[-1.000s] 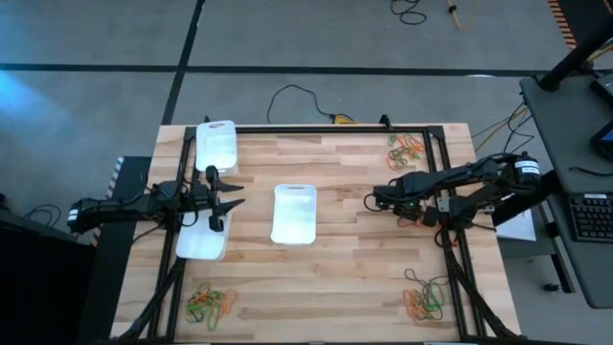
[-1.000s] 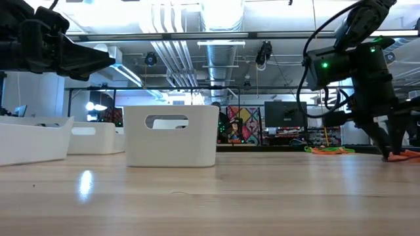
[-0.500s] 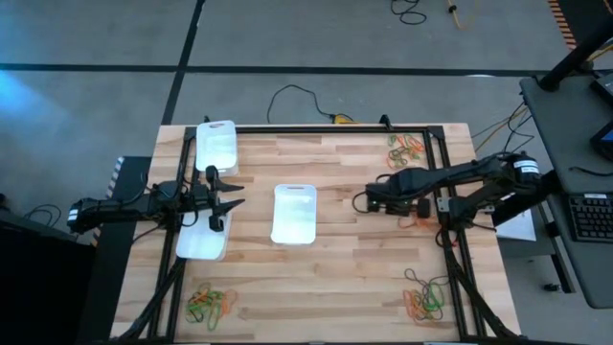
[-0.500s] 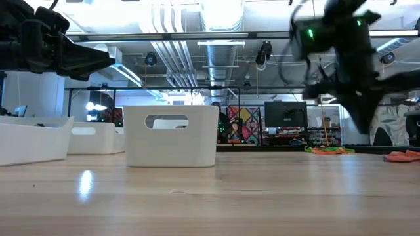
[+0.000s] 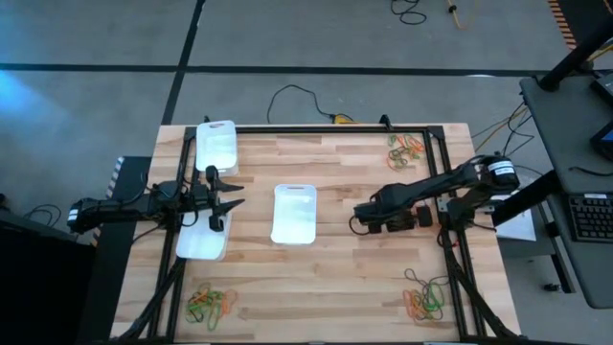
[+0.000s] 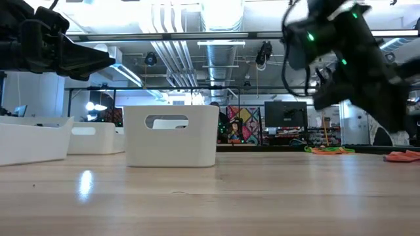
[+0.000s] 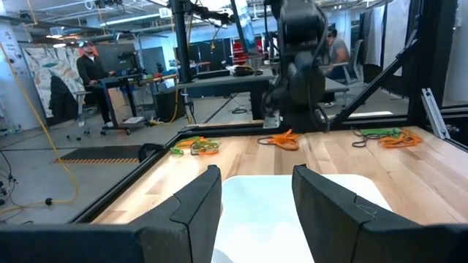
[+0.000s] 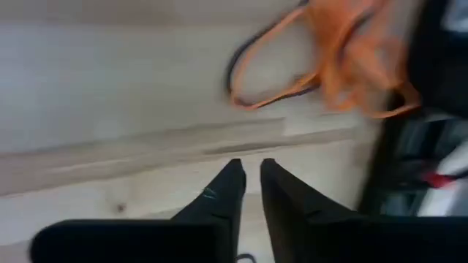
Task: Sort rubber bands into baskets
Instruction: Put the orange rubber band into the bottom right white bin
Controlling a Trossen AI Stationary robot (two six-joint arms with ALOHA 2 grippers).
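Observation:
Three white baskets stand on the wooden table: one at the far left (image 5: 216,144), one in the middle (image 5: 294,213), one at the left (image 5: 203,240). Rubber bands lie in piles at the far right corner (image 5: 407,149), the near right (image 5: 424,302) and the near left (image 5: 211,304). A small orange bunch (image 8: 329,66) lies by the right rail. My right gripper (image 5: 362,220) points down over bare wood right of the middle basket. Its fingers (image 8: 251,164) are a narrow slit apart with nothing between them. My left gripper (image 7: 256,183) waits open and level over the left basket.
A black frame rail (image 5: 442,192) runs along the table's right side beside the orange bunch. Cables lie on the floor beyond the far edge. Bare wood lies between the middle basket and my right gripper.
My right gripper has risen off the table beside the orange bunch. It has gone toward the table's middle and slightly toward the near edge, rolling its wrist. The orange bunch stays on the wood.

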